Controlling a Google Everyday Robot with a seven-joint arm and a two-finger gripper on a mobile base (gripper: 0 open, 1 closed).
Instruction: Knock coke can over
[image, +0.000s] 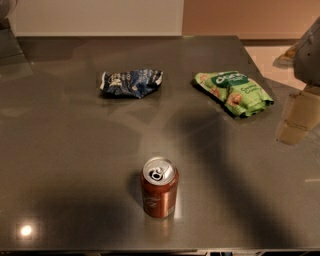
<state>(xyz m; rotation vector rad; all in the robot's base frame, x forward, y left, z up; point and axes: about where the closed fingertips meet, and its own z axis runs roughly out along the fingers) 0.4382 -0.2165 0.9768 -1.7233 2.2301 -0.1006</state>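
Observation:
The coke can stands upright on the grey table, near the front edge and a little left of centre. It is reddish-brown with a silver top and pull tab. My gripper shows at the right edge of the camera view as pale beige parts under a grey housing. It hangs over the table's right side, far to the right of the can and farther back. It is apart from the can and holds nothing that I can see.
A crumpled dark blue snack bag lies at the back centre-left. A green snack bag lies at the back right, close to the gripper. The table's right edge runs just beyond the green bag.

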